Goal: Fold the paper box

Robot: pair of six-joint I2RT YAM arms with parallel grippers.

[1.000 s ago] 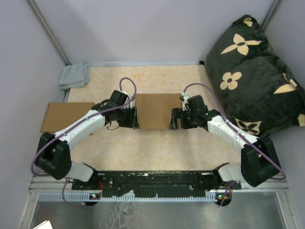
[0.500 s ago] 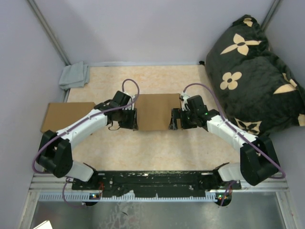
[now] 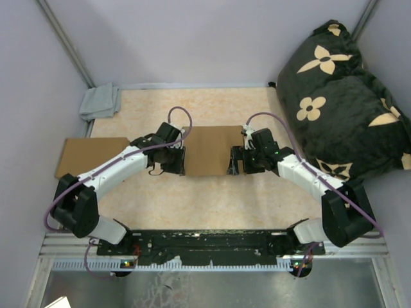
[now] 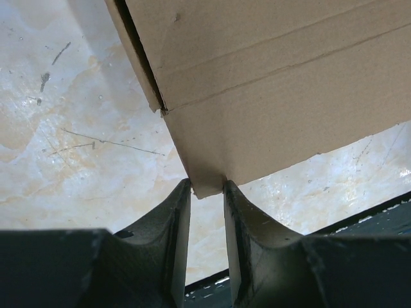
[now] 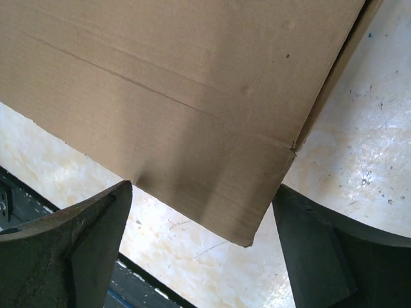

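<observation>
While its 2 black fingers (image 4: 173, 224) stood close together, the left gripper (image 4: 207, 192) pinched the near left corner of the plain brown cardboard paper box (image 4: 276, 96), with both fingertips pressed against the cardboard edge. From above, this left gripper (image 3: 178, 163) sat at the box's left side, its white arm reaching in from the lower left.

The right gripper (image 5: 202, 189) was spread wide. Its 2 dark fingers (image 5: 83, 237) stood on either side of the box's near right corner, and neither visibly touched the cardboard, so it held nothing. In the top view the right gripper (image 3: 234, 163) was just beside the box's right edge.

The paper box (image 3: 207, 149) lay between the 2 grippers near the middle of the beige marbled table (image 3: 212, 199), with crease lines running along its near side (image 5: 160, 83).

A second flat brown cardboard sheet (image 3: 87, 156) lay well apart at the table's left edge, partly under the left arm. A small grey folded cloth (image 3: 101, 101) sat in the far left corner. A large black cushion with beige flower shapes (image 3: 340, 96) filled the far right side.
</observation>
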